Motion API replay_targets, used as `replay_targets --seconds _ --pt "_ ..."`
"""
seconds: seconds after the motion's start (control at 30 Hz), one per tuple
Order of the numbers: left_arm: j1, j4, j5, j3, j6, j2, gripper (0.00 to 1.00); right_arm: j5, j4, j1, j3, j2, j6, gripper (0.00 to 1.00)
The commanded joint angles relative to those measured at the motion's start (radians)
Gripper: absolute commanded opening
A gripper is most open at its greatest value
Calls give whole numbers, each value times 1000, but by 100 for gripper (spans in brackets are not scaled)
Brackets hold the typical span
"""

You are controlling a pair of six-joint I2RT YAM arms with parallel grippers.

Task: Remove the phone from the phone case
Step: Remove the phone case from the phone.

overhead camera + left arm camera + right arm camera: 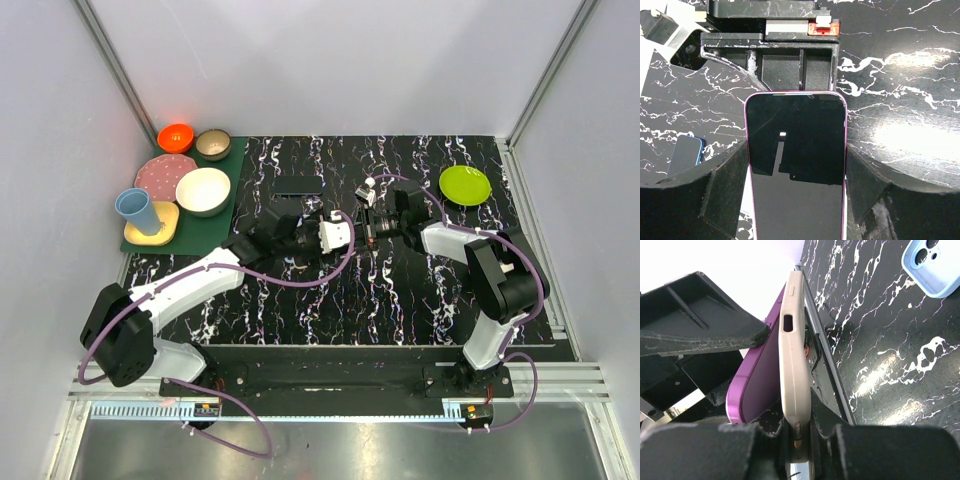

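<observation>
Phone [795, 170]: purple-edged, dark screen, held in the air over the middle of the table [400, 290], between the two hands. Its purple back is partly peeled away from the phone case [794, 365]; the two are close together at the upper end and apart lower down.

Phone case: beige, standing on edge, with a side cut-out visible.

Right hand [797, 432]: closed tight on the lower end of the phone case.

Left hand [796, 150]: fingers [725, 195] set against both long edges of the phone, gripping it.

Light blue case [932, 265]: lies flat on the table, camera cut-out showing, well apart from the hands.

Dark slab [298, 185]: flat on the table at 11 o'clock from the left hand; too small to identify further.

Green plate [465, 185]: on the table at 2 o'clock from the right hand.

Green tray [232, 190]: at 10 o'clock from the hands, carrying an orange bowl [176, 137], a brown bowl [213, 144], a pink plate [160, 175], a white bowl [203, 191] and a blue cup [137, 210] on a yellow dish [165, 228].
</observation>
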Motion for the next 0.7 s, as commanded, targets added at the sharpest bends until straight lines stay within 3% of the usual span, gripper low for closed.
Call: replay_targets --seconds 0.0,0.07,0.13,0.23,0.43,0.67 --pt "-21 22 31 36 -7 -1 63 -4 91 -9 16 -27 25 0" --pt "-21 17 37 38 -4 -1 59 -2 91 -9 16 -25 23 0" --pt "-21 11 40 38 -2 -3 43 -1 91 -9 16 -25 20 0" --pt "-21 -1 65 42 3 -6 26 5 83 -9 17 -27 -3 0" --pt "-21 -13 120 52 -17 -18 0 62 28 -8 20 -41 -89 0" --pt "-16 -10 140 58 -46 -38 0 142 -33 -9 20 -61 -181 0"
